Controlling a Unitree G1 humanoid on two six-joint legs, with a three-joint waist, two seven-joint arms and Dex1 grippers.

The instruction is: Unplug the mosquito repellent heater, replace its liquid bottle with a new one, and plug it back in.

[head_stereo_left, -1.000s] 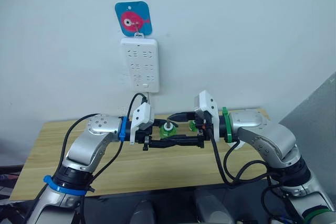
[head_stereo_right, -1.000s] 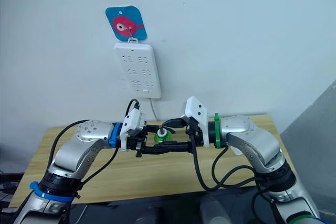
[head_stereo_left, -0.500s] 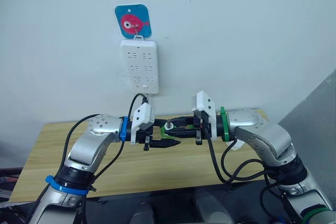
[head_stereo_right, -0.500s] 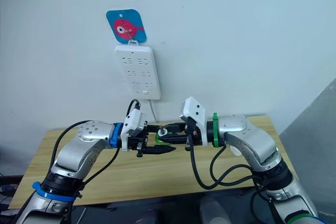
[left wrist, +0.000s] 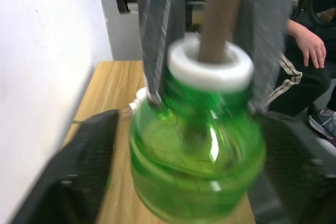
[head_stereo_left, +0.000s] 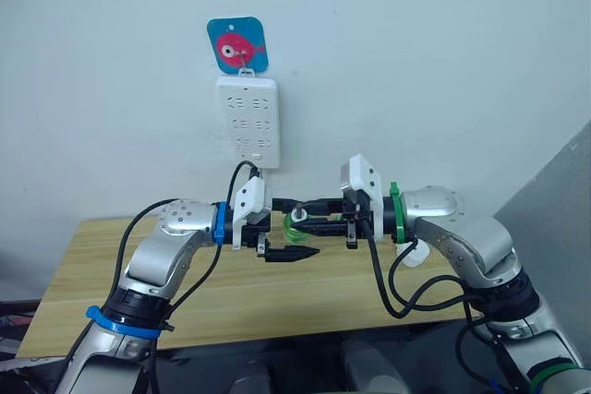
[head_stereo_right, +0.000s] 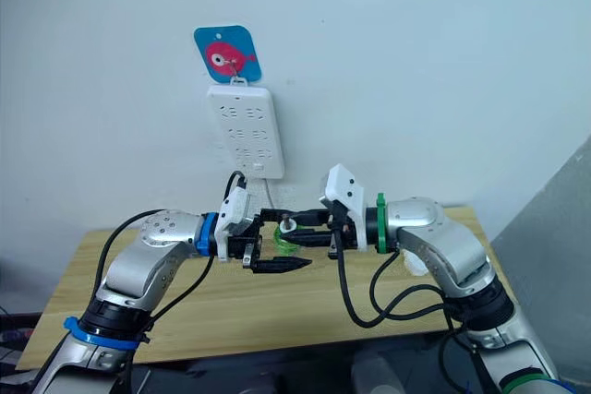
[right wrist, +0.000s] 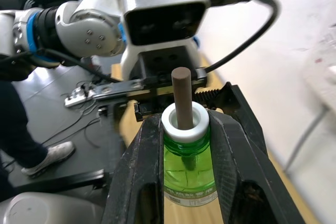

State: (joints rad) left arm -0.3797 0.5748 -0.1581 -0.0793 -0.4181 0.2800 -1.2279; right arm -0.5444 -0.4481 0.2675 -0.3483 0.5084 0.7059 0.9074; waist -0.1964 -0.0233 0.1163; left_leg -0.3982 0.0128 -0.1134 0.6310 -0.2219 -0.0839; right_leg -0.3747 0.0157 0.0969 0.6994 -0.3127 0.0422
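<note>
Right tool (right wrist: 184, 145): you have it pinching the green clear liquid bottle (right wrist: 186, 174) with white collar, above the wooden worktop (head_stereo_left: 231, 292)
Left tool (head_stereo_right: 277, 244): spread; bottle between its fingers

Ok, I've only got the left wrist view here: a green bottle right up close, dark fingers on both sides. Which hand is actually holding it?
Observer: The right hand. Its fingers are clamped on the neck of the green bottle.
Operator: And the left hand?
Observer: The left hand is open, with one finger on the wall side of the bottle and one on the near side.
Operator: Where is all this happening?
Observer: In the air over a wooden table, below a white power strip that hangs on the wall.
</note>
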